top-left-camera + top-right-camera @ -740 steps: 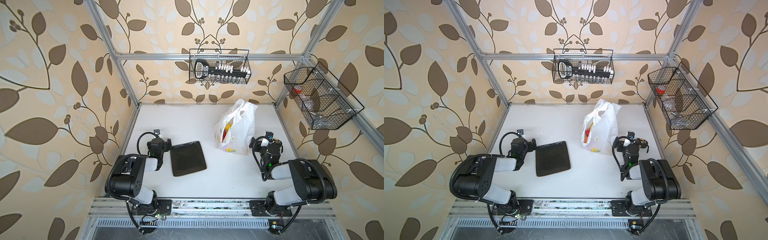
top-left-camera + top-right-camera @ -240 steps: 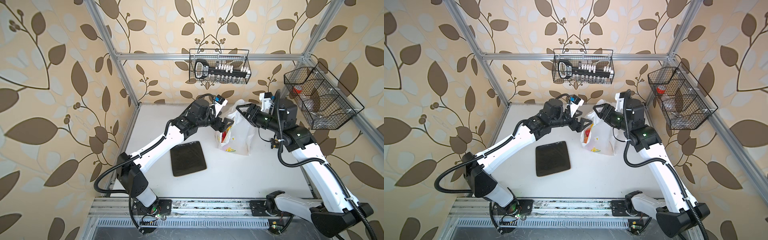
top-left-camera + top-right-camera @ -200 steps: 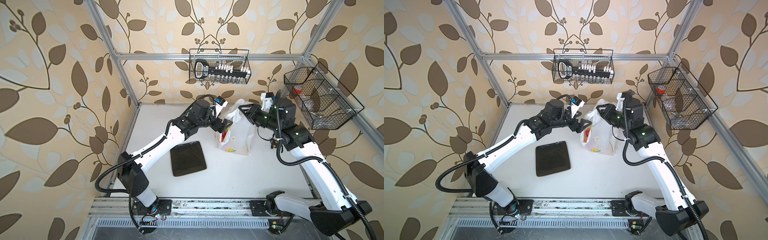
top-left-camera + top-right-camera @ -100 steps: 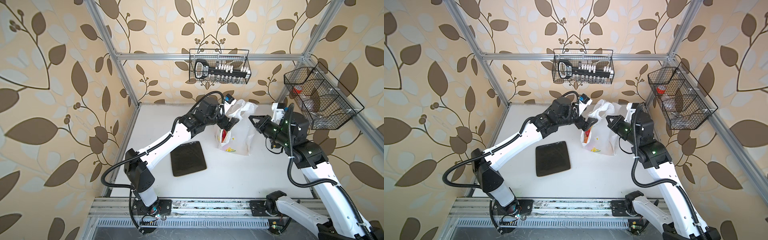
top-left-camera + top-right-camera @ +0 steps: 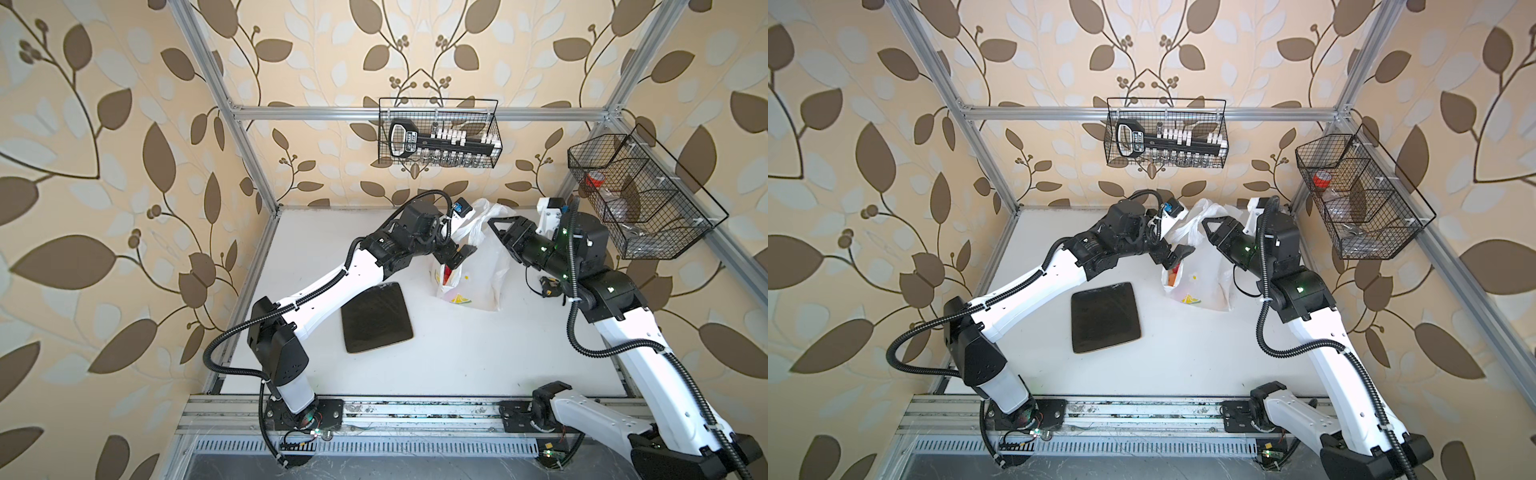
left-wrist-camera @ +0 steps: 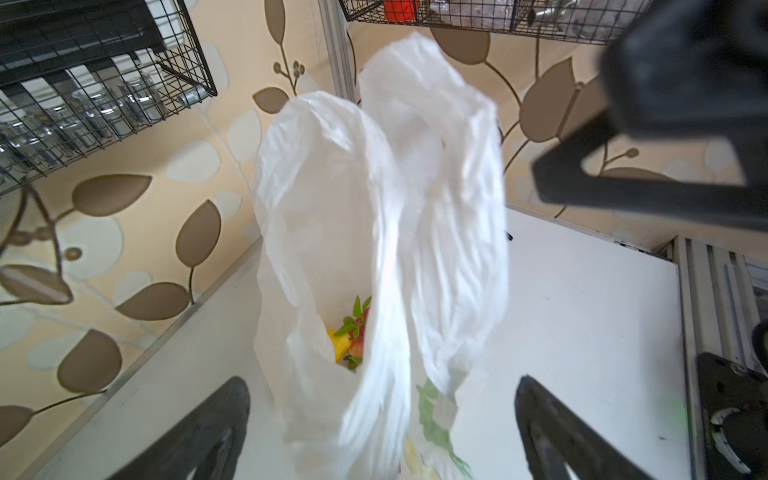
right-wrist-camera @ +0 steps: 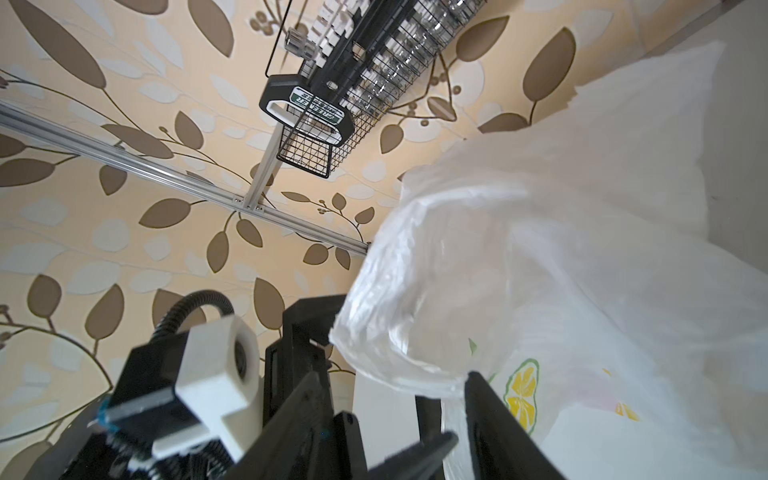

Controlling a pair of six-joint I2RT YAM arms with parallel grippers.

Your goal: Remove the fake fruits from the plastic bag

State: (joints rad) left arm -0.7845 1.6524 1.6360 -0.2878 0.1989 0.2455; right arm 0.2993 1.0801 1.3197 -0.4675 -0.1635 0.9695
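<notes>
The white, crinkly plastic bag (image 5: 484, 266) stands upright, mouth open, with red, yellow and green-leafed fake fruits (image 6: 348, 343) inside.

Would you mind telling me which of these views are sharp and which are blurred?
Both top views are sharp and evenly lit; in the left wrist view the bag is smeared, though the fruits inside stay readable; in the right wrist view the bag near the lens is blurred, the basket crisp.

Lab rig: aluminium frame (image 5: 311, 113), mock wallpaper (image 5: 83, 208)
</notes>
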